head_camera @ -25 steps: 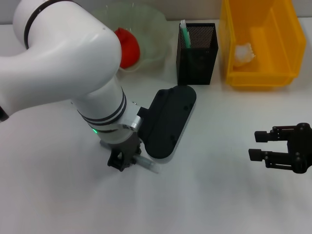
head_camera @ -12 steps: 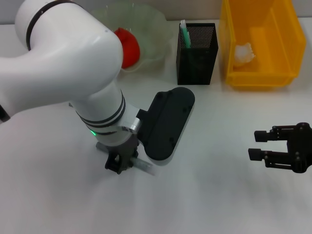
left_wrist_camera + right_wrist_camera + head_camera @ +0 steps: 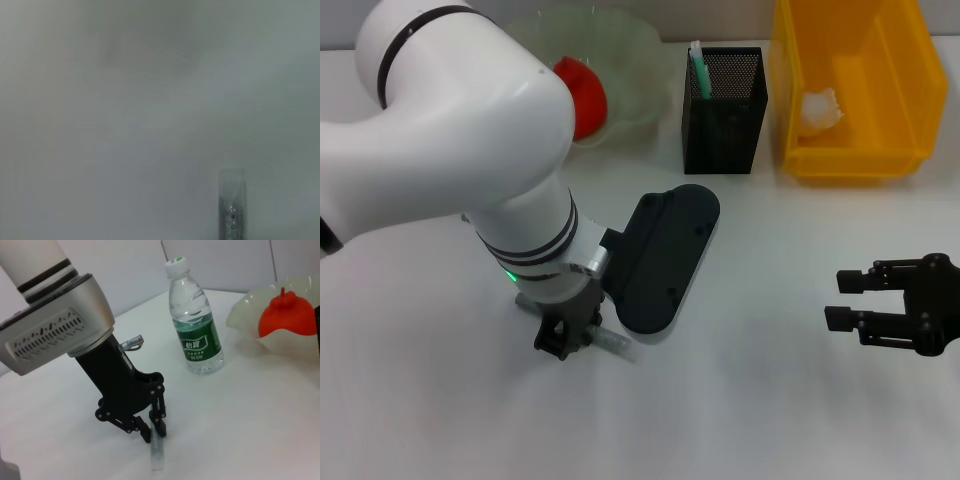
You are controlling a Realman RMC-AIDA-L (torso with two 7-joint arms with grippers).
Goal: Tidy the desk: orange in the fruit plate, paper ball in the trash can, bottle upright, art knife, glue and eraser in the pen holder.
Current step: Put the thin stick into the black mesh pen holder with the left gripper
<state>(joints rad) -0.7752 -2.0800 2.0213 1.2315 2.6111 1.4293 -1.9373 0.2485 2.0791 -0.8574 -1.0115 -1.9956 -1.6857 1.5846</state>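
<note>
A: Centrally, the left gripper [image 3: 150, 429] stands low over the white counter [image 3: 760, 400], jaws closed around the middle of a slim translucent stick [image 3: 157, 456] that lies flat; glue or knife cannot be told.

B: And the right gripper [image 3: 850, 300]?

A: Jaws apart, low over the counter's right side. Beyond: bottle [image 3: 194, 325] upright, orange [image 3: 585, 95] in the fruit plate [image 3: 630, 45], pen holder [image 3: 724, 110], paper ball [image 3: 820, 108] in the yellow trash can [image 3: 855, 90].
</note>
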